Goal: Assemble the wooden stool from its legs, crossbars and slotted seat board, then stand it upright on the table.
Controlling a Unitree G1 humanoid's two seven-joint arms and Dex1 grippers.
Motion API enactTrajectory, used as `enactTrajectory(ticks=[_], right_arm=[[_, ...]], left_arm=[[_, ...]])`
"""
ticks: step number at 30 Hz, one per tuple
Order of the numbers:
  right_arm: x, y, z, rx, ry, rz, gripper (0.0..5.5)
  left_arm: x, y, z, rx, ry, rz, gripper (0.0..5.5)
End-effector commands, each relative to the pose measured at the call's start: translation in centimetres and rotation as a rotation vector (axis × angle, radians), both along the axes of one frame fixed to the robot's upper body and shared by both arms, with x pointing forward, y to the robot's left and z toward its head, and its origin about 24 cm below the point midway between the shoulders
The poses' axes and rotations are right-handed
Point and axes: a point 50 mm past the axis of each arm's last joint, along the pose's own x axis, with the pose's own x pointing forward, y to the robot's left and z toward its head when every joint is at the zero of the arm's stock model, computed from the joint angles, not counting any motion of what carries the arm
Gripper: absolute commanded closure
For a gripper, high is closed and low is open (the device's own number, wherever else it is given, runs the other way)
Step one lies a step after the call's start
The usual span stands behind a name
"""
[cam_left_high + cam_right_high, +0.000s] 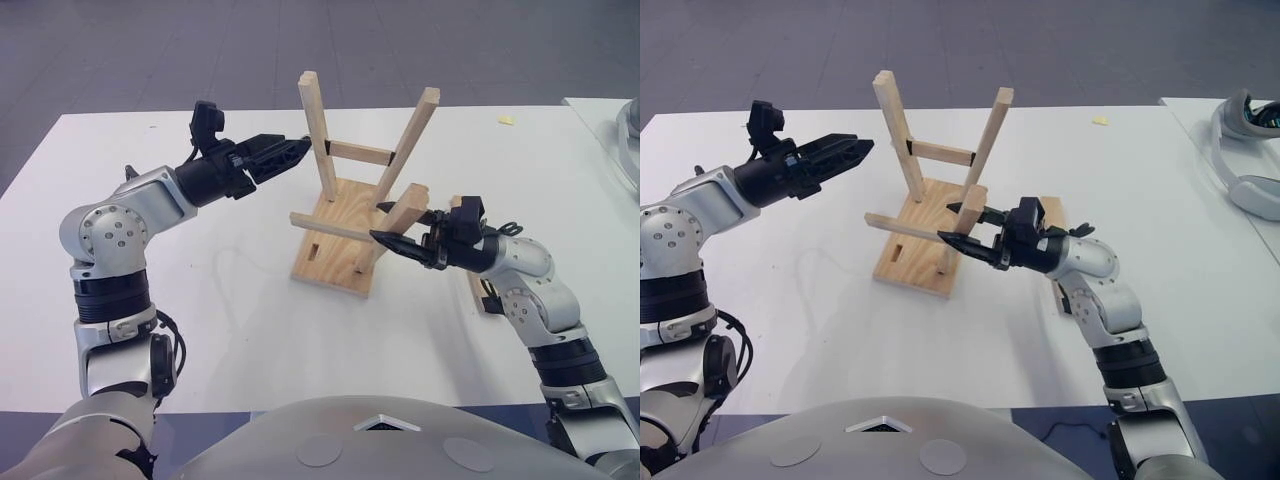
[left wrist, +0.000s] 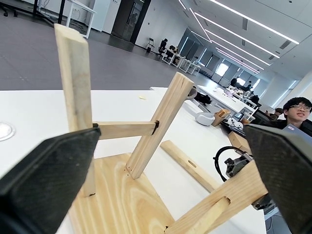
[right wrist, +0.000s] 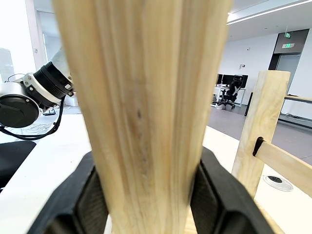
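Left eye view: the stool sits upside down, mid-table, with the seat board (image 1: 335, 265) flat on the white table (image 1: 200, 300). Two rear legs (image 1: 318, 130) stand up from it, joined by a crossbar (image 1: 360, 152). The third leg (image 1: 410, 200) leans, carrying a front crossbar (image 1: 325, 227). The right gripper (image 1: 376, 220) pinches that leg. The left gripper (image 1: 300, 150) hangs just beside a rear leg with its jaws spread, holding nothing.

Right eye view: same layout; the right gripper's pinch reads clearer here.

Left wrist view: both pads (image 2: 44, 175) sit wide apart, framing the stool. A loose slotted piece (image 2: 187, 163) lies on the table beyond it.

Right wrist view: the leg is clamped between both pads (image 3: 87, 200).

Handling judgement: the wood is likely light, stiff and dry, and not slippery. The joints look push-fit, so the frame may rack or pop apart. Best gripped mid-leg across the flat faces; the board is too wide to pinch.
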Motion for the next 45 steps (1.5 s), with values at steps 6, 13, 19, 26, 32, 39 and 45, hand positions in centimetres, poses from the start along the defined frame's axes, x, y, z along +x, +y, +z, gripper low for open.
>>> enactTrajectory(ticks=[6,13,19,26,32,39,45], right_arm=[[-2.1,-2.1,-6.4,-0.272,0.384,-0.045,2.40],[-1.0,-2.6,-5.1,-0.305,0.344,-0.084,1.24],[-0.6,-3.3,-3.6,-0.262,0.304,-0.153,1.24],[0.6,-4.6,-3.0,-0.286,0.287,-0.298,1.24],[3.5,-8.4,1.4,-0.095,0.100,-0.776,1.24],[1.3,-12.4,-1.8,-0.657,0.138,-1.043,1.24],[1.1,-10.1,-4.4,-0.465,0.443,-1.093,1.24]], left_arm=[[-0.3,-0.1,0.1,-0.003,-0.019,0.028,0.10],[-0.4,0.3,-0.2,0.002,-0.015,0.041,0.10],[0.8,7.2,-2.9,0.266,0.043,0.279,0.10],[-1.3,4.4,-12.1,0.740,0.011,0.143,0.10],[-4.9,2.4,-15.6,0.914,-0.020,-0.089,0.10],[-5.8,2.7,-16.4,0.844,0.041,-0.014,0.10],[-6.2,4.3,-17.1,0.839,0.093,0.079,0.10]])
